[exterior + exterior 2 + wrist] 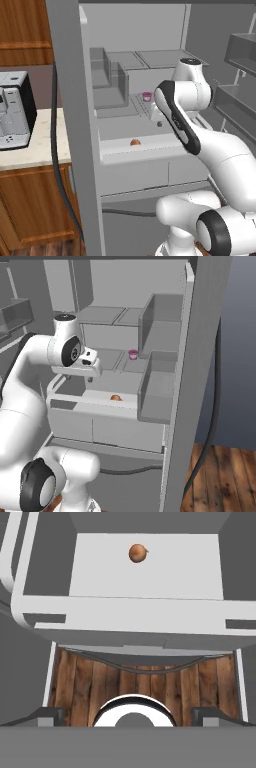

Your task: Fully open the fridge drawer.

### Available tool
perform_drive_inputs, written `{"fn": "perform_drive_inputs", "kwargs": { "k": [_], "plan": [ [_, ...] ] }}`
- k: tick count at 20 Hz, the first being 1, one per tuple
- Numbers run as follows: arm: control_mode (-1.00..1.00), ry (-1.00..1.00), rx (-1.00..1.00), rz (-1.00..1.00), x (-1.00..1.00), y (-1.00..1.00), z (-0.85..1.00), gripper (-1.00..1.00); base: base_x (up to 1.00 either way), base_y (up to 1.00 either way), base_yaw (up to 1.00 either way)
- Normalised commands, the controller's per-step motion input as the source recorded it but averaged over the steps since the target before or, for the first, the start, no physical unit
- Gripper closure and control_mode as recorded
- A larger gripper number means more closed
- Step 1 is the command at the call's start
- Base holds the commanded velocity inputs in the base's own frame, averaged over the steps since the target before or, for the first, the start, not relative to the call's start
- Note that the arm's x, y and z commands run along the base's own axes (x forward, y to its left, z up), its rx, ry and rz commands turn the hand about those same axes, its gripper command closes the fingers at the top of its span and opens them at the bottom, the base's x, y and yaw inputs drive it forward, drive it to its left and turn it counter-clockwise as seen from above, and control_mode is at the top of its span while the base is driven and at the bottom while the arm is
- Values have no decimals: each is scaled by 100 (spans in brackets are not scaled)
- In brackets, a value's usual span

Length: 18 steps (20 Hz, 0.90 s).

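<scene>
The fridge [70, 125] stands open beside a wooden counter [30, 150]. Low inside it, the fridge drawer [145, 148] sits partly pulled out, its pale front lip facing the arm. The gripper [130, 714] hangs above and just before that lip, fingers spread wide, holding nothing. A small brown onion [138, 553] lies in the drawer; a pink cup [133, 354] sits on the shelf behind.

Fridge drawer [145, 607] looked matt, smooth pale-grey plastic, small onion [138, 553] had a dull orange-brown skin, floor [140, 684] was grained brown wood planks, cabinets [35, 212] were satin reddish wood, counter [35, 150] was pale speckled stone.
</scene>
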Motion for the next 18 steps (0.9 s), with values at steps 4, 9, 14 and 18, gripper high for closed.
{"fn": "perform_drive_inputs", "kwargs": {
  "k": [4, 9, 14, 18],
  "plan": [
    [-100, 0, 0, -1, 0, -26, 0, -100, 0, 0, 0],
    [-100, 0, 0, 0, 1, -26, -2, -100, 0, 0, 0],
    [-100, 0, 0, 0, 8, -23, -7, -100, 0, 0, 0],
    [-100, 0, 0, 0, 23, 0, -4, -100, 0, 0, 0]
  ]
}}
